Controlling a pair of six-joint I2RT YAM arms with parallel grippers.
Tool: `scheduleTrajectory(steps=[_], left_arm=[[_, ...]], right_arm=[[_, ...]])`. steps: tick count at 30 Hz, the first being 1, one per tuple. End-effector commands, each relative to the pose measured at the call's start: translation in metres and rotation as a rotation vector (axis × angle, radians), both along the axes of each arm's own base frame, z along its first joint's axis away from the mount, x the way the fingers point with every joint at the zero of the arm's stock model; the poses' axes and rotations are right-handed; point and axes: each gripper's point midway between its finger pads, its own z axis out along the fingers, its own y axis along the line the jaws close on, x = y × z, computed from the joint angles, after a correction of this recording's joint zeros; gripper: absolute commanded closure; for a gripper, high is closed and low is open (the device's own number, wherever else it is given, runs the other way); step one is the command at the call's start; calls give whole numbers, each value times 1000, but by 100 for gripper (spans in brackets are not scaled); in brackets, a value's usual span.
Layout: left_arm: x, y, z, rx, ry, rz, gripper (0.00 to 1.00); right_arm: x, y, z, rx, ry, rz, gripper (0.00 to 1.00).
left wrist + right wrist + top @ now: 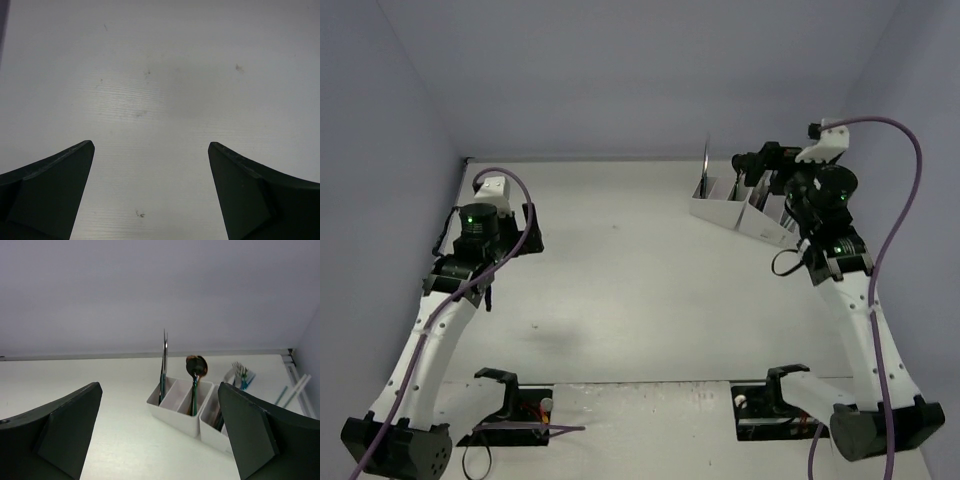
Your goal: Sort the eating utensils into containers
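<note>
The eating utensils [194, 392], slim iridescent metal pieces, stand upright in the white row of thin-walled open compartments [175, 416] at the far right: a thin blade [164, 360] in the left cell, a bronze-bowled spoon [196, 365] beside it, fork tines [240, 372] further right. My right claw [159, 386] hangs near them, fingers wide apart and empty, so I'd raise it straight up before swinging off, clear of the handles. The left claw [150, 144] gapes over the white tabletop [160, 75].

Soft even light from above, counter [640, 270] pale and slightly washed out, one faint grey shadow patch near its middle, cool purple-grey cast over the walls [620, 70], left wrist view dimmer toward the corners, dark fingers [45, 195] close up and soft-edged
</note>
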Motion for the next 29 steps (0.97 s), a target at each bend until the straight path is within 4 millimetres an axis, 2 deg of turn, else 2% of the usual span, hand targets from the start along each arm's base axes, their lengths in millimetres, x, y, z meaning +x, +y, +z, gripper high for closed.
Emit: scheduleTrajectory(steps=[1,3,6,9,12,14,18,24,29], left_arm=[[-20,26,65,44,-179,93,3],[-34,37,79,67,-221,128,2],[-53,48,85,92,-244,164,3],[-72,52,91,92,-287,165,2],[-85,56,87,93,-298,170,3],[-94,58,82,94,-297,175,2],[-99,60,72,86,-299,185,3],[-97,60,56,80,-263,197,3],[-93,59,52,82,-247,200,3]], right_arm=[[-41,-28,7,83,-70,-132,0],[-64,-31,14,109,-103,-134,0],[-89,-35,9,108,-119,-133,0],[-105,-43,-11,101,-90,-166,0],[-127,-49,-22,78,-91,-179,0],[-133,-50,-29,64,-88,-187,0],[-144,-49,-28,53,-120,-170,0],[-148,-48,-25,62,-133,-163,0],[-150,-43,-25,52,-142,-132,0]])
